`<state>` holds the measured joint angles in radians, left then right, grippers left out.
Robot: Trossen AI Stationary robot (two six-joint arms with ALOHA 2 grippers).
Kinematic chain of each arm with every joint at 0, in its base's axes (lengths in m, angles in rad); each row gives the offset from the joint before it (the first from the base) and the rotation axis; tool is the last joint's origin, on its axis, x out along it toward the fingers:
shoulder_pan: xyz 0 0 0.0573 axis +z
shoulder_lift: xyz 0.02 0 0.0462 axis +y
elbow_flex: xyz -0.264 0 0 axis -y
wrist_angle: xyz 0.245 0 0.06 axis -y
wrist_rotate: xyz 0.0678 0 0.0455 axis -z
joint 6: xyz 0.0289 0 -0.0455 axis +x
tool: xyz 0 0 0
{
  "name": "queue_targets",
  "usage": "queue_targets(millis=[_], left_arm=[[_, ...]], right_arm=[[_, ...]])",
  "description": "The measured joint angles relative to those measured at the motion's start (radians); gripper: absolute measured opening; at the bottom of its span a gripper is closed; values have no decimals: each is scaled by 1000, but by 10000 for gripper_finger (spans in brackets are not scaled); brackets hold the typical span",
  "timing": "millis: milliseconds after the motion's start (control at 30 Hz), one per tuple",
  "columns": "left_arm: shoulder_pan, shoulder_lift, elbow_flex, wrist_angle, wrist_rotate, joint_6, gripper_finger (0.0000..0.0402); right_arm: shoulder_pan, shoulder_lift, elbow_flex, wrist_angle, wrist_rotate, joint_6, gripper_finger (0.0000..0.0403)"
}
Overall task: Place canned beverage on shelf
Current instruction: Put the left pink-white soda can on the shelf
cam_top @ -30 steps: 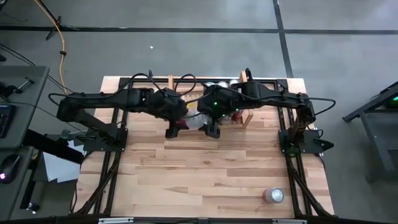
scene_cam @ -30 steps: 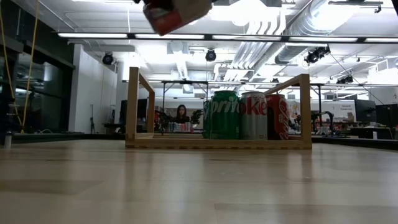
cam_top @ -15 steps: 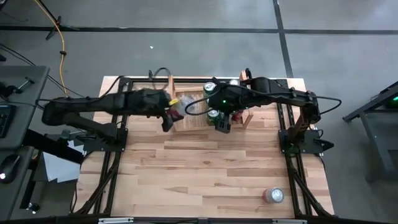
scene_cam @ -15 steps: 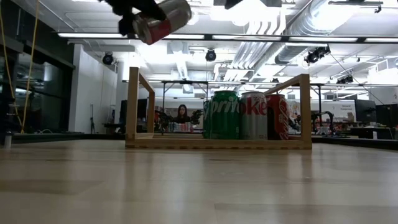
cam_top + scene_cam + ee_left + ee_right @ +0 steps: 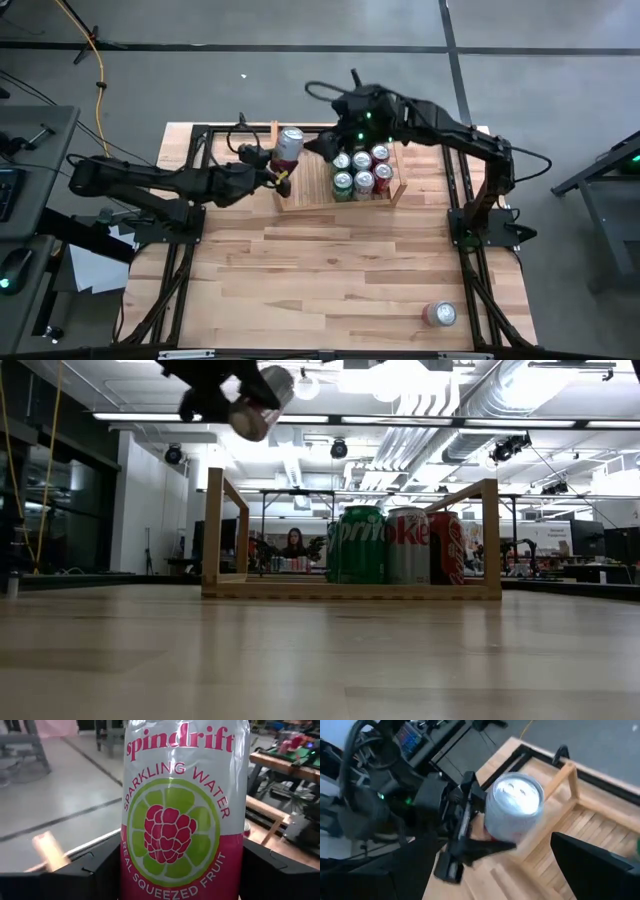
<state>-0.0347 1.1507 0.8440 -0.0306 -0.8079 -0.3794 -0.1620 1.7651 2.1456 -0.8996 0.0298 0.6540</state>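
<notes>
My left gripper point(image 5: 279, 172) reaches in from the table's left and is shut on a white and pink Spindrift can point(image 5: 182, 810), held in the air over the left end of the shelf point(image 5: 312, 188). In the low view the can point(image 5: 255, 405) hangs tilted, well above the shelf point(image 5: 350, 590). Several cans point(image 5: 362, 172) stand on the slatted base at the shelf's right end. My right gripper point(image 5: 322, 147) hovers open above the shelf's far side, with nothing between its fingers. My left gripper pinches the can's lower, pink part point(image 5: 150, 880) between its two fingers point(image 5: 97, 872), one on each side of the wall. The fingers come nearly level from the table's left. The can is lifted clear, its silver top point(image 5: 517, 795) up and somewhat tilted.
One more can point(image 5: 440, 315) lies near the table's near right corner. The shelf's left upright board point(image 5: 213, 530) stands just under the held can. The left half of the slatted base point(image 5: 580, 827) is bare, and bare wooden table point(image 5: 330, 270) spreads in front of the shelf.
My left gripper has carried the can toward the table's left and far edge and rolled its wrist, so the can has turned from lying sideways to top up. My right gripper has risen and drawn back from beside the can toward the far edge.
</notes>
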Motion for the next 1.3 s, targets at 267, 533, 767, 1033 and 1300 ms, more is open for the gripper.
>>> queue_targets(millis=[267, 533, 767, 1033, 1300], left_arm=[[-7, 156, 60, 127, 66, 223, 274], [-6, 266, 161, 135, 75, 364, 274], [-6, 287, 189, 144, 72, 419, 274], [-5, 286, 191, 132, 38, 438, 274], [-5, 286, 191, 129, 34, 437, 274]], right_arm=[[-48, 18, 0, -147, -18, -9, 373], [-48, 39, 0, -235, -5, -41, 373], [-55, 84, 0, -235, -60, -48, 373], [-56, 96, -2, -225, -42, -89, 355], [-56, 93, -2, -222, -38, -103, 296]])
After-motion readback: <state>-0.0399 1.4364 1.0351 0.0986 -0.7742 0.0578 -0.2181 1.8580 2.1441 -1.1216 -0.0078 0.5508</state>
